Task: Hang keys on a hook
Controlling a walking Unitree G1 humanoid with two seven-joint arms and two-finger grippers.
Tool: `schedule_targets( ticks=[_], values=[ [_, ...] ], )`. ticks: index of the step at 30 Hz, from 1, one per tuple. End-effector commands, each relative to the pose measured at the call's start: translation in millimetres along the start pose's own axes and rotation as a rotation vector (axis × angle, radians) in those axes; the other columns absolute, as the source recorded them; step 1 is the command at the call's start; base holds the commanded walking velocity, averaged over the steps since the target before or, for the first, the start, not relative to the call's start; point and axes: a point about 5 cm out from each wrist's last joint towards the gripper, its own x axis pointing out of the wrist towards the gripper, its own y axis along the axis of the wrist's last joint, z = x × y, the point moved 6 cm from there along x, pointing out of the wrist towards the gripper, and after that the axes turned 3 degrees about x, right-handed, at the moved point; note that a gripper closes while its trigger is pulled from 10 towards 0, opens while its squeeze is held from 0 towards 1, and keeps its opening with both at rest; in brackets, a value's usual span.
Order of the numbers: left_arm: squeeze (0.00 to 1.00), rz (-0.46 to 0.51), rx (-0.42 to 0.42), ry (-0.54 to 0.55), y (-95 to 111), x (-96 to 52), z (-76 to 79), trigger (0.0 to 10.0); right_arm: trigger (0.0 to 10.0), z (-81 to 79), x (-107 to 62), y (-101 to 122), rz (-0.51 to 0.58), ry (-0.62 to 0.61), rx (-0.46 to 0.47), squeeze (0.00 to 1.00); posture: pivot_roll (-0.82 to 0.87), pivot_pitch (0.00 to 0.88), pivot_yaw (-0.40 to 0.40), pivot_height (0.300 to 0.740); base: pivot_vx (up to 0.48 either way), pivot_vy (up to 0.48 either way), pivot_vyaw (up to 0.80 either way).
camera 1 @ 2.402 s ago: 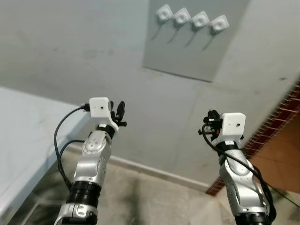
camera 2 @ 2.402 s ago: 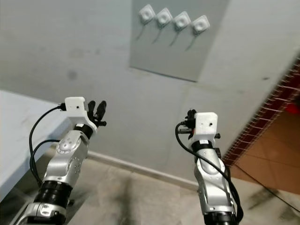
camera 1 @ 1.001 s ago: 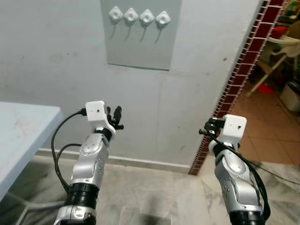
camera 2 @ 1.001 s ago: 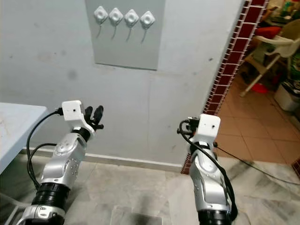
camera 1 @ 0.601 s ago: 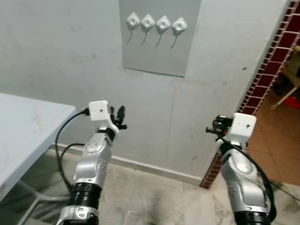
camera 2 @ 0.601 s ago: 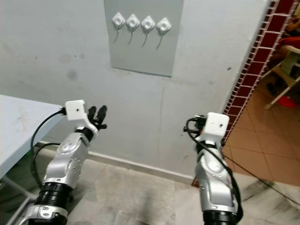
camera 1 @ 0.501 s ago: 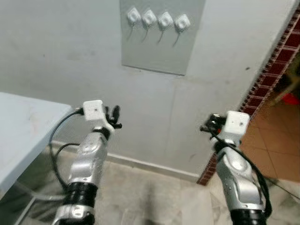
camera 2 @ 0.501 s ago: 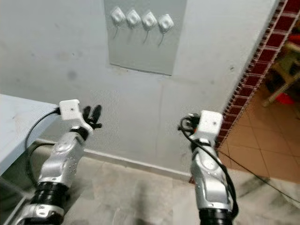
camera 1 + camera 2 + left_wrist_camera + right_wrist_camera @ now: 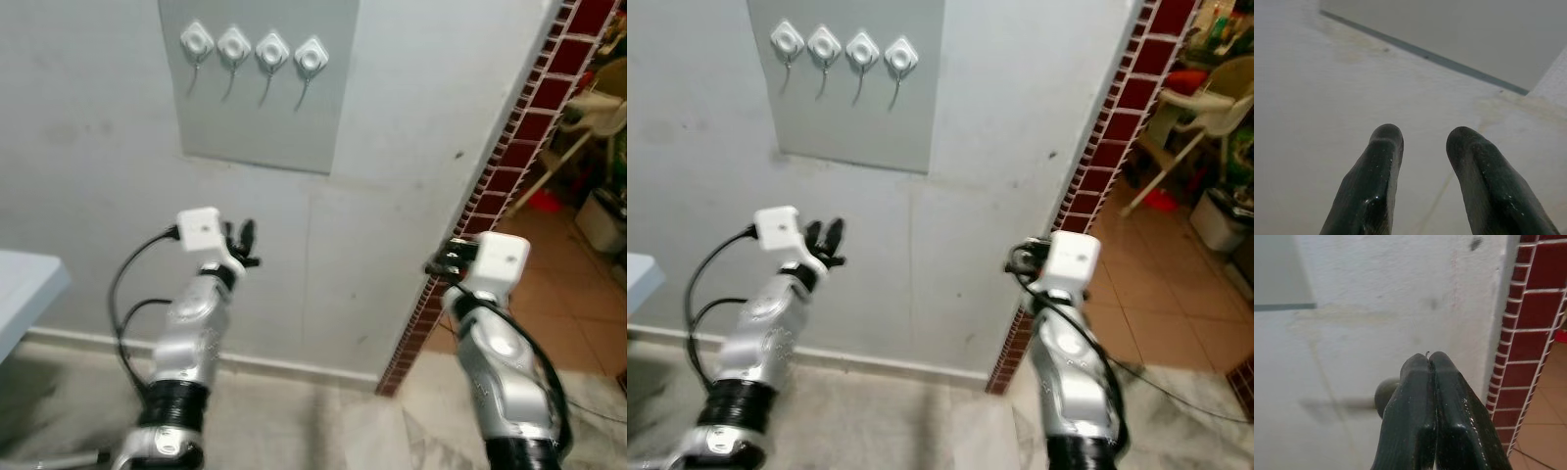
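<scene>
At the far left edge of the head view, a corner of a pale white tabletop [image 9: 24, 284] pokes in, with no keys to be seen on it. Next comes the left gripper [image 9: 241, 235], raised before the grey plastered wall [image 9: 88, 176]; its wrist view shows the two black fingers [image 9: 1382, 161] apart with nothing between them.

Above and slightly to its right, a flat grey rectangular panel [image 9: 265, 127] is fixed to the wall. Along its top edge runs a row of four white diamond-shaped hooks [image 9: 255, 51], each with a thin curved metal prong hanging below, and all four are bare.

Further right, the right gripper [image 9: 1429, 357] is held at about the same height as the left, well below the panel's bottom edge and off past its right edge. Its fingers are pressed together. A tiny thin sliver shows at the tips, but whether that is a key ring I cannot tell, and no keys can be made out anywhere. Beyond it stand a column of dark red glazed tiles [image 9: 519, 137] and a tiled floor [image 9: 1176, 294] with a white chair [image 9: 1190, 103].

The step in hand looks like the approach to the hooks. To do it well, the robot should:

- Square up so the panel sits centred between the arms.
- Step close enough for the reach.
- Lift the carrying gripper above a prong tip.
- Lower any ring over the upturned end, rather than pushing straight at the wall.

The rightmost hook [image 9: 311, 54], near the panel's top right corner, seems the easiest for the right arm.
</scene>
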Motion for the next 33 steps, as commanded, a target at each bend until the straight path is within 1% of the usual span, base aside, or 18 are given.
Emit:
schedule_targets(
  ticks=[1, 8, 14, 19, 26, 31, 33],
  values=[
    [0.0, -0.002, -0.01, -0.041, 0, 1.7, 16.8, 10.0, 10.0, 14.3, -0.2, 5, 0.011, -0.034, -0.01, 0.0, 0.08, 0.0, -0.073, 0.74, 0.274, 0.364, 0.0],
    [0.0, 0.001, -0.022, -0.038, 1, 2.3, 16.3, 10.0, 10.0, 13.7, 0.1, 6, 0.012, -0.034, -0.007, 0.0, 0.08, 0.0, -0.073, 0.74, 0.251, 0.378, 0.0],
    [0.0, 0.0, -0.007, -0.05, 1, 2.7, 20.0, 10.0, 10.0, 12.8, -0.5, 6, 0.013, -0.03, -0.006, 0.0, 0.08, 0.0, -0.072, 0.74, 0.224, 0.399, 0.0],
    [0.0, 0.006, 0.035, -0.061, 3, 3.9, 23.5, 10.0, 10.0, 12.4, -0.6, 6, 0.013, -0.029, -0.007, 0.0, 0.07, 0.0, -0.07, 0.74, 0.427, 0.0, 0.0],
    [0.0, 0.0, 0.048, -0.072, 3, 4.2, 26.5, 10.0, 10.0, 10.9, -1.6, 5, 0.012, -0.026, -0.006, 0.0, 0.07, 0.0, -0.065, 0.74, 0.439, 0.0, 0.0],
    [0.0, 0.004, 0.113, -0.085, 4, 3.3, 31.5, 10.0, 10.0, 9.3, -2.3, 3, 0.009, -0.022, -0.007, 0.0, 0.08, 0.0, -0.065, 0.74, 0.0, 0.0, 0.0],
    [0.0, 0.008, 0.182, -0.11, 5, 3.2, 38.2, 10.0, 10.0, 7.2, -2.1, 3, 0.013, -0.012, -0.018, 0.0, 0.08, 0.0, -0.065, 0.74, 0.0, 0.0, 0.0]
  ],
)
